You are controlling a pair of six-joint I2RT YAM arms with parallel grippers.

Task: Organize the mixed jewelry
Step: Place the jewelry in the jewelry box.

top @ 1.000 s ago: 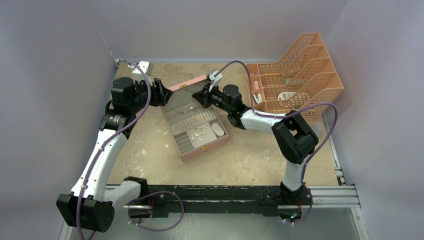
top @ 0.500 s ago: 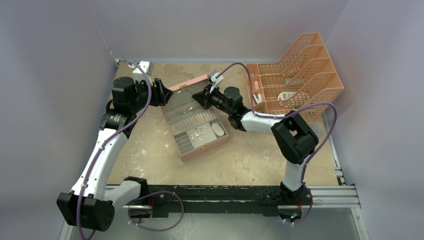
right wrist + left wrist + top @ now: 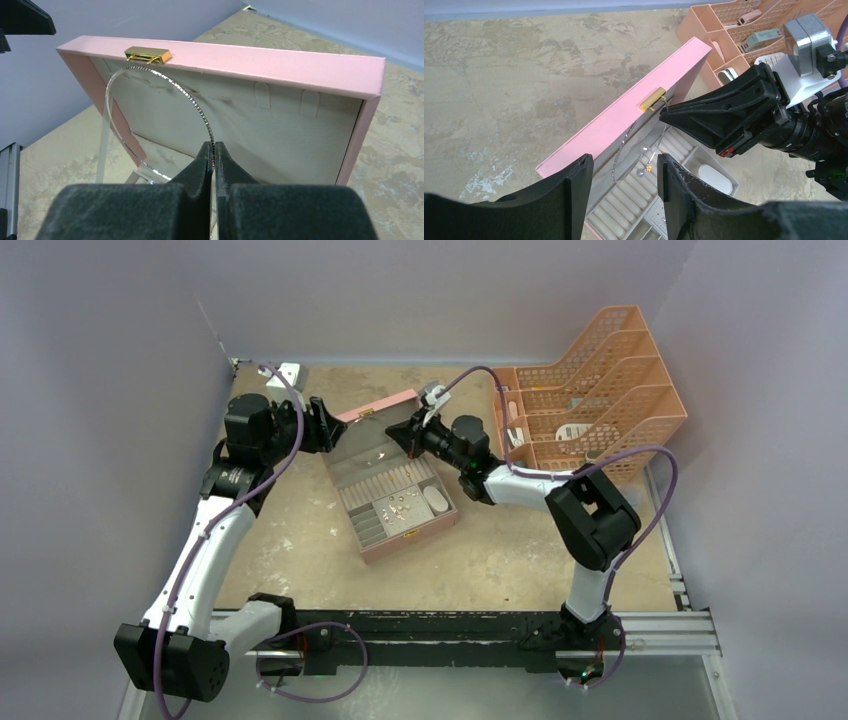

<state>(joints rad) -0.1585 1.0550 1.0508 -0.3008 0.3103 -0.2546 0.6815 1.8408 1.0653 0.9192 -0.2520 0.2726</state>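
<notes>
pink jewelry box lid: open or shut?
Open. The pink rectangular box's lid stands raised, its grey lining showing; the tray compartments lie exposed.

Your top view sits high above and behind the arms. It looks down and forward over the whole table [image 3: 500, 550] from far off, with the left arm on the left. Your left wrist view is much closer. It looks obliquely down between the fingers of the left gripper [image 3: 624, 165], across the pink box lid [image 3: 624, 117], toward the right gripper [image 3: 666, 114] and the orange rack [image 3: 724, 30] behind. Your right wrist view is the nearest, facing the lid's grey inside past its own closed fingertips and the wire hoop [image 3: 195, 105]. All three share the raised lid; the wrist views face it from opposite sides.
</notes>
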